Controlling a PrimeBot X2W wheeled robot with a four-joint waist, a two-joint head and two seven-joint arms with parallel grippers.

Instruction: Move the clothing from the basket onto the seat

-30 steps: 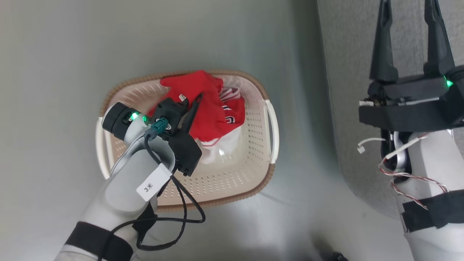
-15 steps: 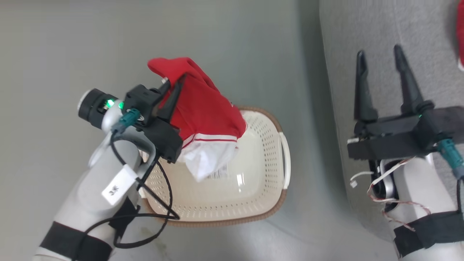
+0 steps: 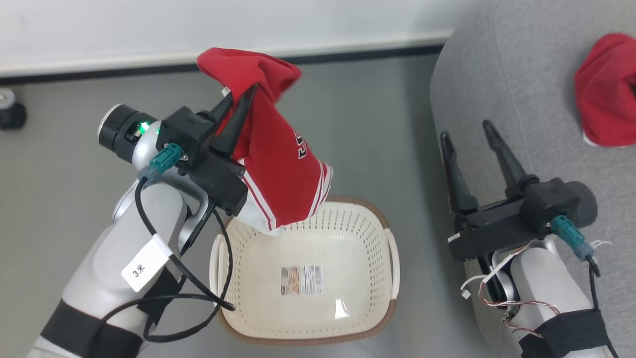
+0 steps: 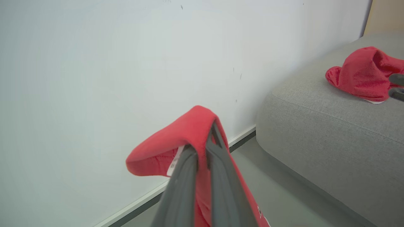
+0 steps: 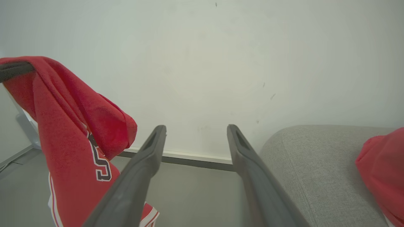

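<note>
My left gripper (image 3: 241,98) is shut on a red jersey (image 3: 278,164) with white stripes and dark lettering, lifted clear above the basket (image 3: 392,258). The jersey (image 5: 69,138) hangs down from the closed fingers (image 4: 202,176). The cream basket with its brown rim stands on the floor below, holding just a label on its bottom. A second, plain red garment (image 3: 606,89) lies on the grey seat (image 3: 502,79) at the right. My right gripper (image 3: 464,132) stands open with nothing in it, over the seat's rounded edge; the seat (image 4: 331,132) and that garment (image 4: 366,74) lie to the jersey's right.
A white wall (image 3: 198,25) with a dark baseboard runs behind the grey floor. A small dark object (image 3: 10,112) sits on the floor at the far left. Open floor lies between the basket and the seat.
My left gripper has lifted the jersey out of the basket and up above it. The head camera has tilted up, bringing the wall and the garment on the seat into view.
</note>
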